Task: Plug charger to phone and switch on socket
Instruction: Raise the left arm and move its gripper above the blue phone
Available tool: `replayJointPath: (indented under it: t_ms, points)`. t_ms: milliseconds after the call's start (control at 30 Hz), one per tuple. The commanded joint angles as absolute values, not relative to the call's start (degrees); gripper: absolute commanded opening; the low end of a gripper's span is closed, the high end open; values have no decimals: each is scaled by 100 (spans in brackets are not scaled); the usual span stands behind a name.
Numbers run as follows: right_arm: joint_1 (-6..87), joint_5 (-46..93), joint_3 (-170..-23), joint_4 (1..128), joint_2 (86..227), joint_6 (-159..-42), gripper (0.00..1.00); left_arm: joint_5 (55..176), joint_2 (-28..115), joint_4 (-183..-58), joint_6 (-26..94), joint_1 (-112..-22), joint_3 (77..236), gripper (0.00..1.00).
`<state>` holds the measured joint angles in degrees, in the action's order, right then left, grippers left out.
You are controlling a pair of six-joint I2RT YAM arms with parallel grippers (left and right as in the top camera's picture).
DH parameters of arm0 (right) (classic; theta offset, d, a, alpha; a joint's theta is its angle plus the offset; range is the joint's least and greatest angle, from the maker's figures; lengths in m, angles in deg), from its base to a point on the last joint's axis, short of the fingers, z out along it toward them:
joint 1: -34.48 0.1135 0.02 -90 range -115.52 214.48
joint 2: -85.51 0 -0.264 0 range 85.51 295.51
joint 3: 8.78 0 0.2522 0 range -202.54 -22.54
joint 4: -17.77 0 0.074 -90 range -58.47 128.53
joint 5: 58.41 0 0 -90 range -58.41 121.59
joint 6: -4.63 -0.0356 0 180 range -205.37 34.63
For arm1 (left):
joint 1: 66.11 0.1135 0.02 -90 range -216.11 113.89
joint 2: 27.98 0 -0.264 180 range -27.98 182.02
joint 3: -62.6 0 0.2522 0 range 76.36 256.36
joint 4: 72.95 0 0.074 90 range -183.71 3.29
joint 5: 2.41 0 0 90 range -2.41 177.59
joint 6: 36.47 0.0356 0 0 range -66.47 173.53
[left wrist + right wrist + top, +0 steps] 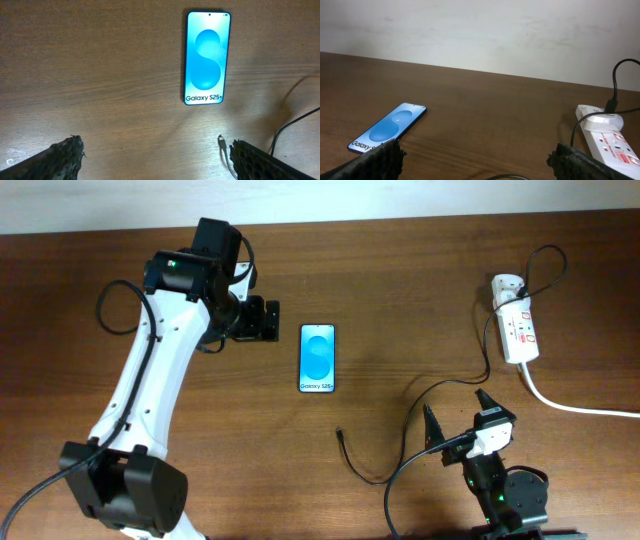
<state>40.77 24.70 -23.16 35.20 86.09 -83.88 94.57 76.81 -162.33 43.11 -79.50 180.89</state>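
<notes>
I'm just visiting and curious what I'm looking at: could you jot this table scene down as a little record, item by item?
phone: flat on table, screen lit blue, nothing plugged in
socket: white strip, right side; switch state unreadable
charger: free tip on table near phone's bottom edge, not touching; other end runs to socket
left arm: jaws open, empty, beside phone
right arm: jaws open, empty, near charger
</notes>
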Motion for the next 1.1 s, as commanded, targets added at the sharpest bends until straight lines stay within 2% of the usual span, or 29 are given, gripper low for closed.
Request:
replayJointPath:
  t_ms: [0, 333, 433, 1067]
  points:
    - [4035, 2481, -2286, 3554, 8572, -8429, 98, 9348, 7738, -16171, 4222, -7963, 18176, 99]
    - [4035, 2481, -2286, 3554, 8572, -8429, 98, 9221, 8153, -16073, 4215, -7963, 18161, 99]
    - [4035, 2481, -2286, 3554, 8572, -8429, 99, 8709, 8180, -16049, 3706, -7963, 18161, 99]
    - [4035, 2481, -2286, 3554, 8572, -8429, 98, 8974, 8206, -15929, 4036, -7963, 18139, 99]
